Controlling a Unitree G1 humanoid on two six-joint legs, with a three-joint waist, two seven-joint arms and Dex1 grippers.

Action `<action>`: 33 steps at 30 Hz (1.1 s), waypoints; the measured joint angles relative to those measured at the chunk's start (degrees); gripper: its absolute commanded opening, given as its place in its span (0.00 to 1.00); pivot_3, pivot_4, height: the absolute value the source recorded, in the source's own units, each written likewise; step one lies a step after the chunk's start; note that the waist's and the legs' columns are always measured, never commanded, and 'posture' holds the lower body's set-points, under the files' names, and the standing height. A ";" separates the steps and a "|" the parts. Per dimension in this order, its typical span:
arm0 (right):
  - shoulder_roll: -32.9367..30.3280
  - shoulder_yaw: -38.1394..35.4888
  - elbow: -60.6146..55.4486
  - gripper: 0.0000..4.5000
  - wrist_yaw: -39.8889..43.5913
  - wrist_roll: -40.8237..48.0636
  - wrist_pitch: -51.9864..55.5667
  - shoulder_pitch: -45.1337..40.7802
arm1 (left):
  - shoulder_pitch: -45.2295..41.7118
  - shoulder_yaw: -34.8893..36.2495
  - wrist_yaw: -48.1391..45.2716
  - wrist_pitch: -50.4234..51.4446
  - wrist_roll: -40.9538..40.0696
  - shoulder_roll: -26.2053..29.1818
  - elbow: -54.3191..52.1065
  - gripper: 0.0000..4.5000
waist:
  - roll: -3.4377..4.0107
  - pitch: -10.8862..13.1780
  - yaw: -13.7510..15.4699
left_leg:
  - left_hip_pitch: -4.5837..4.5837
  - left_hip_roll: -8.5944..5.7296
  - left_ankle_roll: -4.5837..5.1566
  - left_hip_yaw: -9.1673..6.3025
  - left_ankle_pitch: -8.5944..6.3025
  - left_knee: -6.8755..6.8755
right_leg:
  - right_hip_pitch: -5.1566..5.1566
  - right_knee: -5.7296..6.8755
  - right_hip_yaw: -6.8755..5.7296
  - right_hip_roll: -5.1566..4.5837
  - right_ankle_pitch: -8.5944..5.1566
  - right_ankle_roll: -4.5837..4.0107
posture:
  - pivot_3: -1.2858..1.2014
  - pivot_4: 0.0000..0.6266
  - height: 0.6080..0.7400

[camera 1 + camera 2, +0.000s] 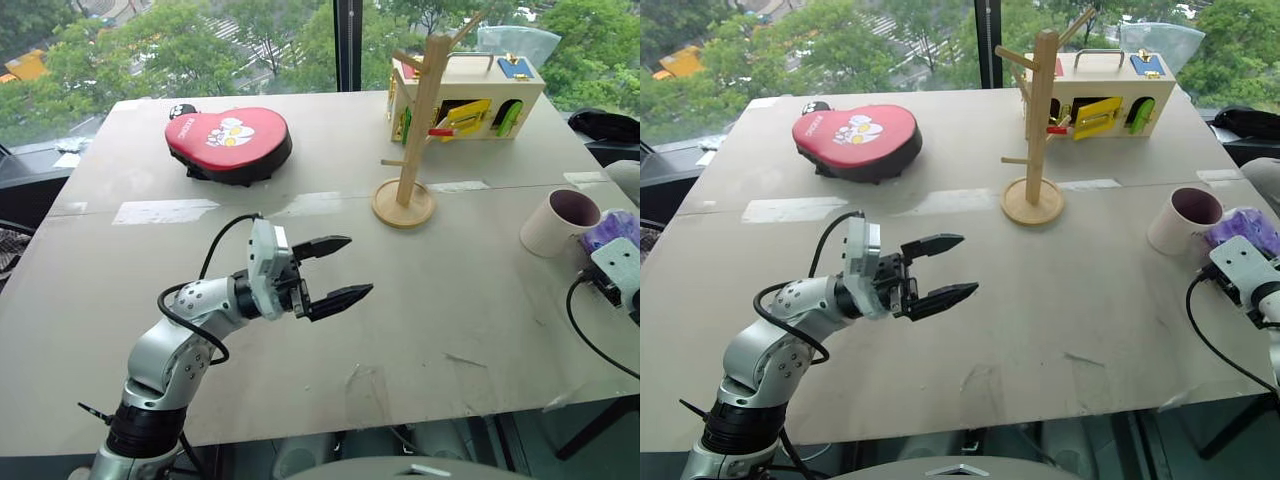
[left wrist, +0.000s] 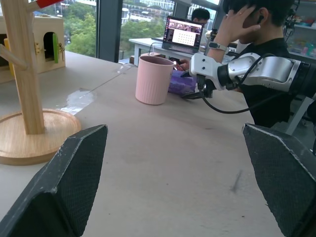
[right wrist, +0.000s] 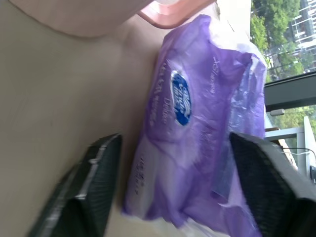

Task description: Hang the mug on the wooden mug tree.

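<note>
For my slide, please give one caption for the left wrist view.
Open left gripper faces the mug and right gripper, beside the mug tree.

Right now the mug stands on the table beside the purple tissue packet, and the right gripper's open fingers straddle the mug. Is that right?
No. In the right wrist view the right gripper straddles the purple tissue packet, not the mug. The mug does stand on the table beside the packet.

Blue oval logo and white print on purple tissue packet [image 3: 197, 128], wording too blurred to read
</note>
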 measured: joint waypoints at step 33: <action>-0.02 0.47 7.44 0.99 15.54 17.34 -4.52 -10.24 | 4.84 0.00 -1.18 -2.94 1.28 0.70 -0.20 1.00 | 0.04 0.02 -0.16 | 0.02 0.05 0.27 0.02 -0.16 -0.01 | 0.01 -0.02 0.07 -0.15 0.00 -0.01 | 0.52 0.24 1.00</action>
